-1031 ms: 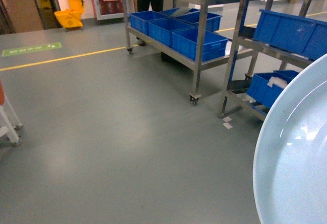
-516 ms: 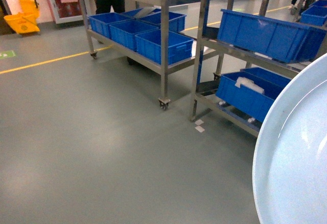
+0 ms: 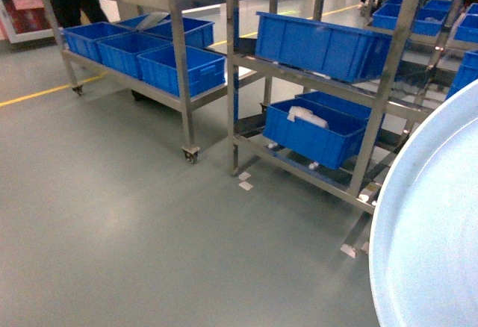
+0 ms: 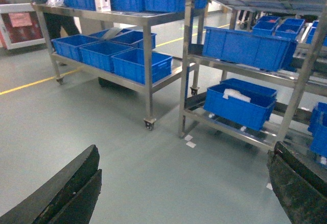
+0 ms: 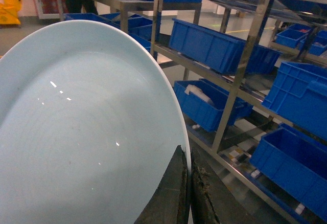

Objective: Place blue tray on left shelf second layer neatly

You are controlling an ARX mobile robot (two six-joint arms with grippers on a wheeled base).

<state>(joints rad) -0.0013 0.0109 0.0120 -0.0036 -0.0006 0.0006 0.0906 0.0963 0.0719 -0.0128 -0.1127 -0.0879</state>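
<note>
The pale blue tray [image 3: 433,230] fills the lower right of the head view, held up on edge. In the right wrist view the blue tray [image 5: 87,132] covers the left half, and my right gripper [image 5: 189,170] is shut on its rim, one finger on each side. The left shelf [image 3: 232,81], a shiny steel rack with slanted uprights, stands ahead and to the right; the left shelf [image 4: 186,55] also shows in the left wrist view, and again as the left shelf [image 5: 240,75] beyond the tray. My left gripper [image 4: 185,157] hangs open over bare floor, holding nothing.
Deep blue crates [image 3: 317,43] sit on the rack's rails, one lower crate [image 3: 310,133] holding white items. A wheeled steel cart [image 3: 183,81] with more crates stands to the left. A yellow line [image 3: 45,92] and white tape marks [image 3: 245,185] are on the grey floor.
The head view has swung right: cart and rack slid left and look nearer, and the yellow mop bucket left the view. The tray keeps its place at lower right.
</note>
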